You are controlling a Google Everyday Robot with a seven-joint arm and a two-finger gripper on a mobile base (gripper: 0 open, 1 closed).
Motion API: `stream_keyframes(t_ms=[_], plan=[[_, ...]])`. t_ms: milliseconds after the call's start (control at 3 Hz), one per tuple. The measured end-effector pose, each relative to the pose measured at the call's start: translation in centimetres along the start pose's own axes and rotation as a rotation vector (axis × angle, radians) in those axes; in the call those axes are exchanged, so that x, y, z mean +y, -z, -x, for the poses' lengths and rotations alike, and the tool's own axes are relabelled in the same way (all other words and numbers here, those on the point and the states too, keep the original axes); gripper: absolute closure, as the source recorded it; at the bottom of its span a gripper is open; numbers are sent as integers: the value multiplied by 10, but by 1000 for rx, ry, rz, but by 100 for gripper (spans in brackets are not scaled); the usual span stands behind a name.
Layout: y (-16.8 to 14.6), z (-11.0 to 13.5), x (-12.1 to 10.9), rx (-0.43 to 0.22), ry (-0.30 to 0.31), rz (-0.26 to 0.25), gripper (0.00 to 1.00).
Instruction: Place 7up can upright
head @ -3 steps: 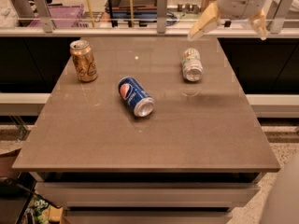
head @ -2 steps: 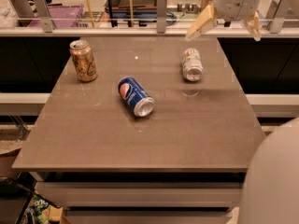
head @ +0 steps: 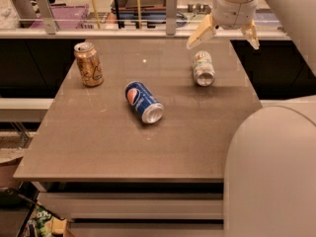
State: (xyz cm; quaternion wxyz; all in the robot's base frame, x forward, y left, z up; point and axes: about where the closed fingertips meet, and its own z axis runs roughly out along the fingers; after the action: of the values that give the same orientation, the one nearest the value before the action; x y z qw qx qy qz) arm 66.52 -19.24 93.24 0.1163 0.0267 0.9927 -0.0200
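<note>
Camera view showed the claw (head: 223,44), fingers apart, had shifted left to hang above the 7up can (head: 203,68), which lay unmoved on its side at the worktop's (head: 123,157) far right, still ungrasped.

Spread gripper (head: 223,44) above the 7up can (head: 203,68): wrist cut by top edge; arm (head: 271,172) probably hides the table's (head: 98,147) near right corner

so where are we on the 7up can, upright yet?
Done: nothing yet; the 7up can lies on its side on the table. In hand: the gripper hovers just above it, open and empty. Left: probably descend, grasp the can, stand it upright, release.
</note>
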Motion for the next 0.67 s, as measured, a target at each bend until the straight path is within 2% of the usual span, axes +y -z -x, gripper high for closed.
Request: stream_keyframes(t_ms=[667], plan=[[-34,9,20,58,8,-1,0]])
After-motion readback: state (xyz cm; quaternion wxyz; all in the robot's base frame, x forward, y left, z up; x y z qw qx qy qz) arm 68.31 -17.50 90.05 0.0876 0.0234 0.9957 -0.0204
